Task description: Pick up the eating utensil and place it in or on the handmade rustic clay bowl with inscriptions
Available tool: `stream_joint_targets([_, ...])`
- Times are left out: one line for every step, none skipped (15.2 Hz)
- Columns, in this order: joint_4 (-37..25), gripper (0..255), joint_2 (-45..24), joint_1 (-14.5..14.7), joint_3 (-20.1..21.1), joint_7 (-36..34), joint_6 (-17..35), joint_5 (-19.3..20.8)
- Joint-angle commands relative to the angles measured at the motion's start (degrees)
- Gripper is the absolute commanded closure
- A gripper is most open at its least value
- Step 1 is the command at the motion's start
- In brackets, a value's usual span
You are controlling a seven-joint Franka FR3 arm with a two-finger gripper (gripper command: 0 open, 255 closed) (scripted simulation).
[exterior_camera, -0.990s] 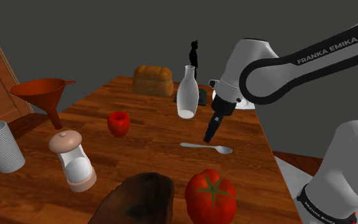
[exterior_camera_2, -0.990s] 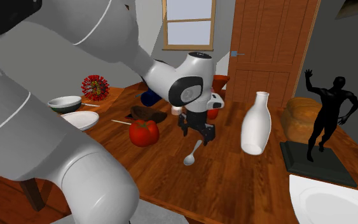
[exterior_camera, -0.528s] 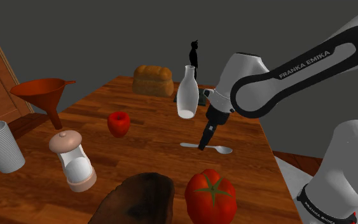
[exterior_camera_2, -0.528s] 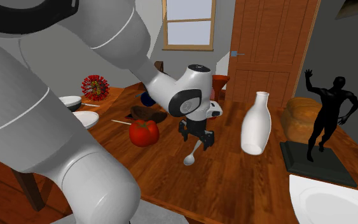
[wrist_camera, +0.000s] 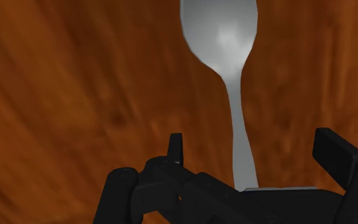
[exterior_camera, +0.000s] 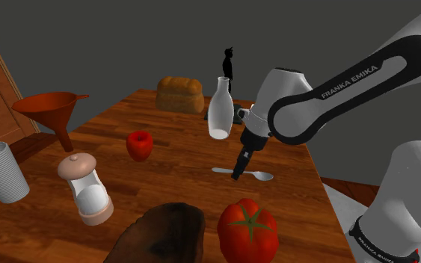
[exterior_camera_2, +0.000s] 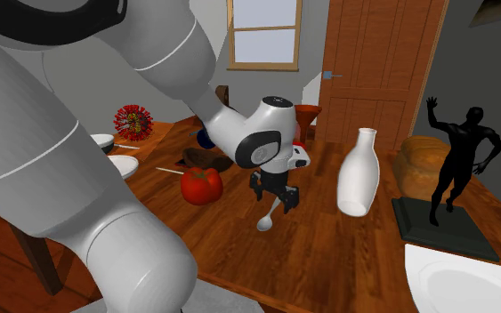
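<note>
A polished wooden desk (exterior_camera: 171, 172) fills the scene under a plain grey wall. Nearest in the shoulder view sit the dark brown clay bowl (exterior_camera: 164, 231) and, just beside it, a large red tomato (exterior_camera: 247, 228). Further in lies the spoon (exterior_camera: 259, 176), flat on the wood, with the claw (exterior_camera: 237, 175) down at its handle. Beyond stand a white bottle (exterior_camera: 219, 112), then a loaf of bread (exterior_camera: 180, 94) and a black statuette (exterior_camera: 229, 66).

The wrist view settles what the shoulder view leaves unclear: the claw is wide, its fingers (wrist_camera: 175, 147) standing apart on either side of the handle without touching it, so the spoon is not held.

The handle is thin and lies flush on the desk. If the fingertips are not low enough when they close, they may pass over it; if the grip lands off-centre, the heavier end could swing down on lifting. On the way to the bowl, the tomato crowds one side and could be knocked.

The shoulder view, in turn, shows spoon and bowl together, near each other.
</note>
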State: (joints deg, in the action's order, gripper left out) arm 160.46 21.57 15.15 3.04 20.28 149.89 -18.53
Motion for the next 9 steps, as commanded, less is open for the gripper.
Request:
stream_joint_targets([0.0, 0, 0.0, 0.0, 0.0, 0.0, 0.0, 0.0])
stream_joint_targets([0.0, 255, 0.0, 0.0, 0.0, 0.0, 0.0, 0.0])
stream_joint_targets([0.0, 255, 0.0, 0.0, 0.0, 0.0, 0.0, 0.0])
stream_joint_targets([0.0, 255, 0.0, 0.0, 0.0, 0.0, 0.0, 0.0])
stream_joint_targets([0.0, 255, 0.0, 0.0, 0.0, 0.0, 0.0, 0.0])
stream_joint_targets([0.0, 255, 0.0, 0.0, 0.0, 0.0, 0.0, 0.0])
stream_joint_targets([0.0, 255, 0.0, 0.0, 0.0, 0.0, 0.0, 0.0])
stream_joint_targets([0.0, 255, 0.0, 0.0, 0.0, 0.0, 0.0, 0.0])
stream_joint_targets([0.0, 255, 0.0, 0.0, 0.0, 0.0, 0.0, 0.0])
